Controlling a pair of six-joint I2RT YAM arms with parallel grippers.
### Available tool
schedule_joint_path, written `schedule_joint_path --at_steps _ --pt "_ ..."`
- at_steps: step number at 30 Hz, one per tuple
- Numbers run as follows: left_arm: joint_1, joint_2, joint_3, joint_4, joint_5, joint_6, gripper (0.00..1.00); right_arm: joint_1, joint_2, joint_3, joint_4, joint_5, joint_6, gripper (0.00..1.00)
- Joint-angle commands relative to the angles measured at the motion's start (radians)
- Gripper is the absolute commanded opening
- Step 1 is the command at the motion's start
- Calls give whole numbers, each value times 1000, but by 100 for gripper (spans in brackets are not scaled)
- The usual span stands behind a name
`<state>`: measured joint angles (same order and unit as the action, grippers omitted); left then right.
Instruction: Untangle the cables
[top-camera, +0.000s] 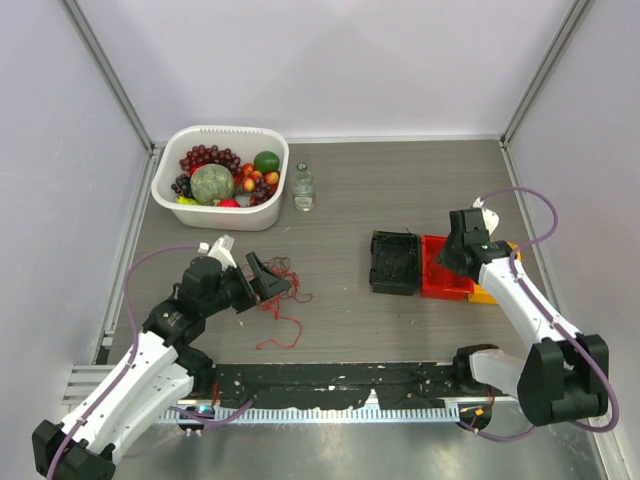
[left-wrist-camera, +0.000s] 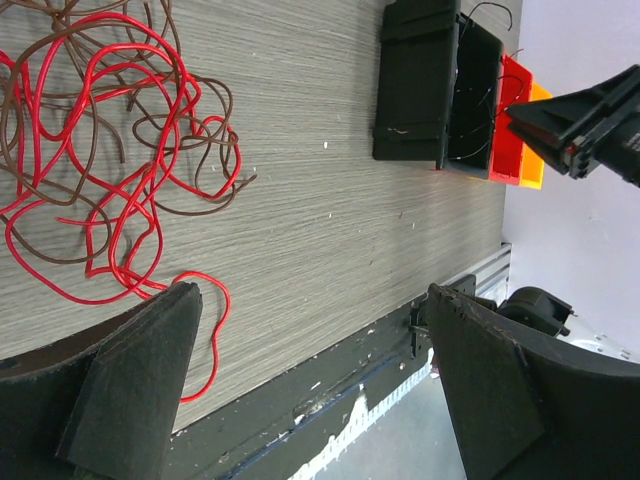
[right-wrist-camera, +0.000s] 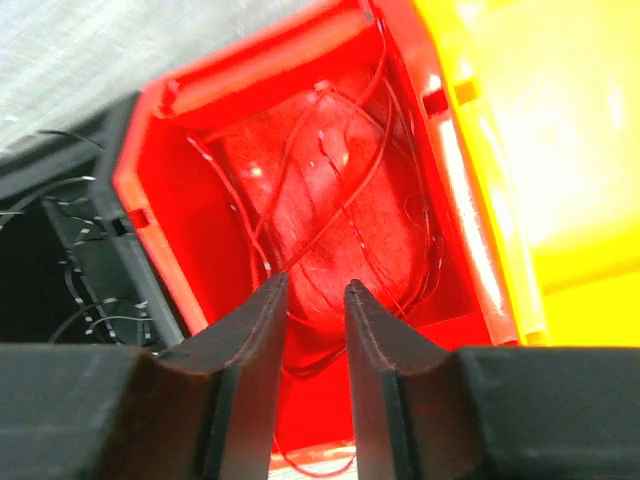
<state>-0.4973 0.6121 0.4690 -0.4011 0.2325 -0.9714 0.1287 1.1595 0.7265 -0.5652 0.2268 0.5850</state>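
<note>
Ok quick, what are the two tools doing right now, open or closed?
Left tool: wide open, holding nothing, next to the cables.
Right tool: open just a slit over the red bin, nothing clearly held.

No text, label or number is legible anywhere.

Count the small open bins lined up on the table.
3, in a row right of centre: the black bin leftmost, the red bin in the middle, the yellow bin rightmost, mostly hidden under the right arm.

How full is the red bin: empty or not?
Not empty: a few thin red wires lie looped inside the red bin.
</note>
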Motion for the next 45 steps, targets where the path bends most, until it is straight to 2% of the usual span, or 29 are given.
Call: schedule_joint_path --at_steps 1,3,10,13,15,16,18,25,29,30,32,35,39,42,45 --pt "2 -29 -1 47 10 -6 99 -4 -86 96 14 36 -37 41" --pt "2 -40 -6 57 8 -13 99 -4 -73 106 44 13 -51 46" --pt "3 -57 10 25 13 -6 99 -4 92 123 119 -37 -57 45" --pt "2 -75 13 1 -2 -1 99 -4 134 105 140 -29 -56 39" --pt "2 -86 11 -7 -10 0 99 -6 150 87 157 -11 -47 29" --pt "2 -90 11 -7 -12 2 99 -8 157 77 159 14 -34 13" --pt "2 -89 10 -7 -13 2 99 -17 172 54 153 57 -7 1" --pt "2 -54 8 19 -1 10 99 -34 217 -27 171 49 16 1" --pt "2 -35 2 28 -1 14 99 -34 135 -7 169 32 -10 1" --pt "2 -29 0 27 -4 14 99 -34 118 7 165 31 -16 2" --pt "2 -17 2 21 -16 13 99 -32 74 43 145 14 -39 11" --pt "2 3 5 13 -19 11 99 -34 29 85 97 -21 -73 42" --pt "2 15 0 19 -22 16 99 -32 -41 109 74 -56 -103 51" --pt "2 15 6 -2 -53 28 100 -24 -108 122 62 -99 -151 55" --pt "0 14 11 -34 -108 31 100 49 -171 143 65 -129 -181 56"
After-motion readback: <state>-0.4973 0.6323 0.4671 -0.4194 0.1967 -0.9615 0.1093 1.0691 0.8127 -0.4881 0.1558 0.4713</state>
